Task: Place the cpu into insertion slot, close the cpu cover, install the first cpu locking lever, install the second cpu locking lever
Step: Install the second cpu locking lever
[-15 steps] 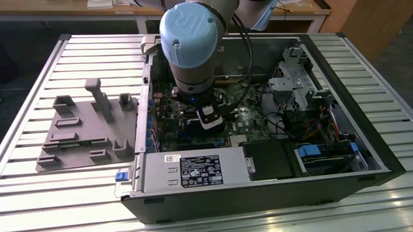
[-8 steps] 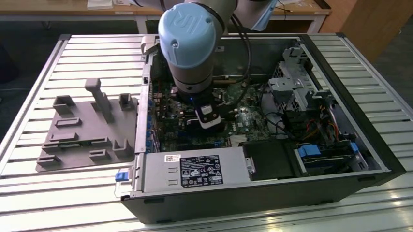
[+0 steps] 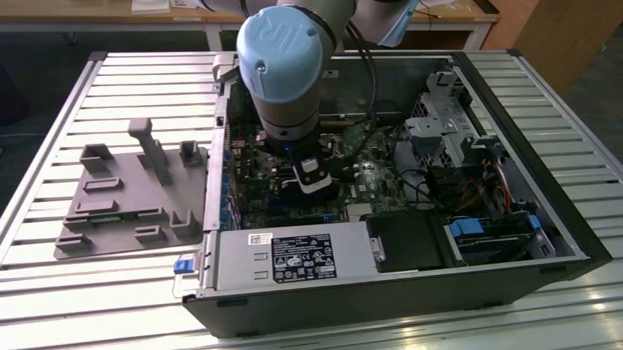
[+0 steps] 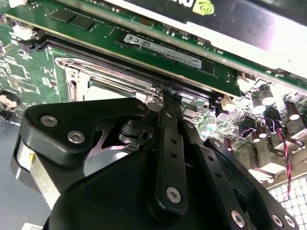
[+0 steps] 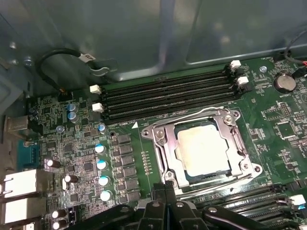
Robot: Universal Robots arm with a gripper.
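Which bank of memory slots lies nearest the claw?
The bank beside the claw, at the socket's near edge. The other bank lies beyond the cpu, against the case wall.

The "UR" logo on the arm's blue cap is clear enough to read. A black label [image 3: 303,257] and a small white sticker [image 3: 260,238] just beside it sit on the power supply [image 3: 233,264]. A white sticker strip [image 4: 163,51] lies on a memory module [image 4: 96,36].

Even, soft daylight fills the exterior view; the computer case [image 3: 409,189] interior sits shadowed (mildly blurred), and the close pincer [image 4: 165,98] looks soft-focused.
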